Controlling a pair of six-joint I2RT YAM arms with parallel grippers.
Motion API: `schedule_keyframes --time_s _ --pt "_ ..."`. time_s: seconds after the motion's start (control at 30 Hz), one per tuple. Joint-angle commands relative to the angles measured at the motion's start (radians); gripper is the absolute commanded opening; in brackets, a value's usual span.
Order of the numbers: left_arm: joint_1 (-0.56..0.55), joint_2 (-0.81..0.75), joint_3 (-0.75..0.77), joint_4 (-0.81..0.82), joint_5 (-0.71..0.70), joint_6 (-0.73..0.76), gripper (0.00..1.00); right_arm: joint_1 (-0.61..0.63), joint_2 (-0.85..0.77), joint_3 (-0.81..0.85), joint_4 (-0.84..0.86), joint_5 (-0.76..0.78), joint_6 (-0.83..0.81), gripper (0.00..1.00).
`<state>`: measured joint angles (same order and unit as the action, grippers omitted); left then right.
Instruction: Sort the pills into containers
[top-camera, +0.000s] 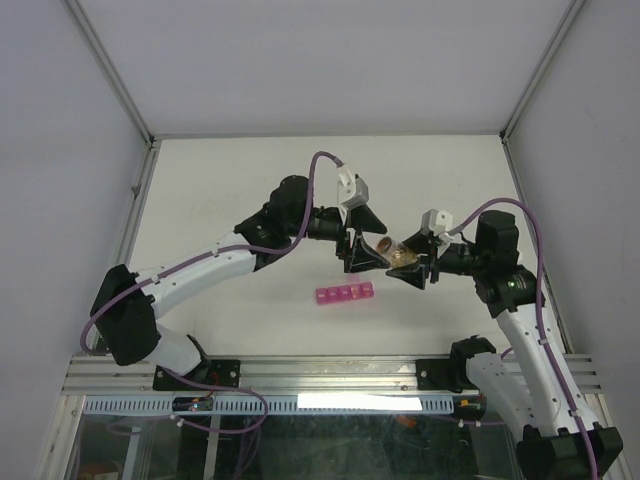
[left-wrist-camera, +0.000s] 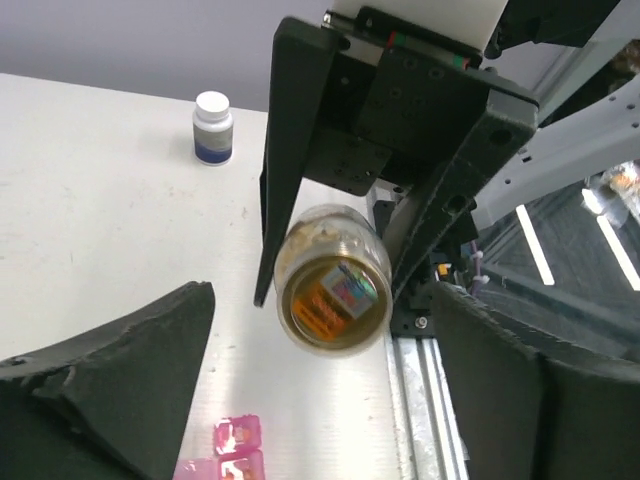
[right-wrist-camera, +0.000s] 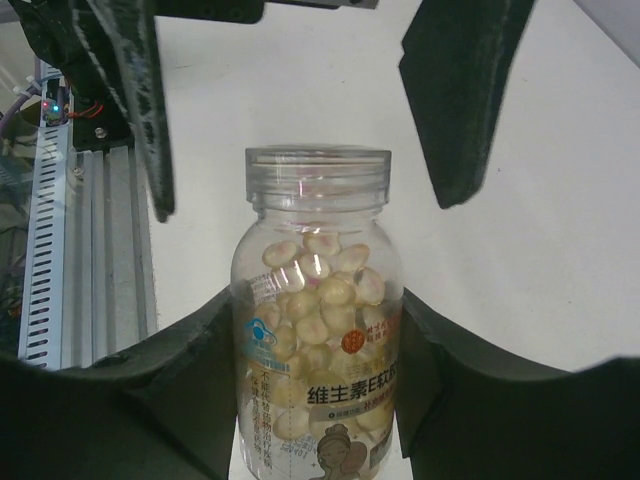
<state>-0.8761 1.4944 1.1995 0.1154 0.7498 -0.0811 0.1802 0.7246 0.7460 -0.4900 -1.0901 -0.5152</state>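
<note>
Clamped pill bottle (top-camera: 398, 253) over the bench (top-camera: 250, 180).
Top: right end effector (top-camera: 415, 260) clamps the bottle; left end effector (top-camera: 378, 245), jaws apart, flanks its cap; containers (top-camera: 344, 294) lie near the bottle, toward the arm bases. Left wrist: cap faces the camera. Right wrist: pills (right-wrist-camera: 315, 290) inside the bottle.

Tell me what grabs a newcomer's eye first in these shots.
A clear pill bottle, full of pale pills and with its lid on, lies sideways in mid-air, clamped in the right gripper above the middle of the table. The left gripper faces its lid end with jaws open, not touching it. Nearer the arms' bases, a magenta strip of compartments lies on the table.
</note>
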Motion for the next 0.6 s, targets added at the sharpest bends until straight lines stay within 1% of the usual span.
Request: schedule_keyframes --time_s 0.0,0.1,0.23,0.3,0.37,0.43,0.5,0.53,0.57 --pt "0.001 -0.161 -0.119 0.231 -0.135 -0.08 0.99 0.002 -0.01 0.039 0.068 -0.04 -0.024 0.0" --pt "0.005 -0.232 -0.181 0.259 -0.207 -0.121 0.99 0.002 -0.007 0.039 0.066 -0.039 -0.026 0.0" --pt "0.006 -0.332 -0.294 0.306 -0.304 -0.249 0.99 0.002 -0.008 0.039 0.064 -0.037 -0.031 0.0" --pt "0.006 -0.383 -0.378 0.38 -0.352 -0.362 0.99 0.002 -0.01 0.038 0.065 -0.036 -0.034 0.0" --pt "0.005 -0.414 -0.459 0.49 -0.36 -0.485 0.98 0.003 -0.01 0.035 0.065 -0.038 -0.037 0.0" --pt "0.006 -0.424 -0.506 0.54 -0.381 -0.606 0.92 0.002 -0.008 0.035 0.062 -0.041 -0.04 0.0" --pt "-0.018 -0.427 -0.506 0.5 -0.444 -0.657 0.84 0.002 -0.008 0.037 0.052 -0.045 -0.055 0.0" --pt "-0.053 -0.429 -0.486 0.435 -0.512 -0.639 0.83 0.002 -0.008 0.036 0.049 -0.045 -0.059 0.0" --pt "-0.109 -0.429 -0.443 0.36 -0.62 -0.578 0.83 0.002 -0.008 0.036 0.047 -0.045 -0.061 0.0"
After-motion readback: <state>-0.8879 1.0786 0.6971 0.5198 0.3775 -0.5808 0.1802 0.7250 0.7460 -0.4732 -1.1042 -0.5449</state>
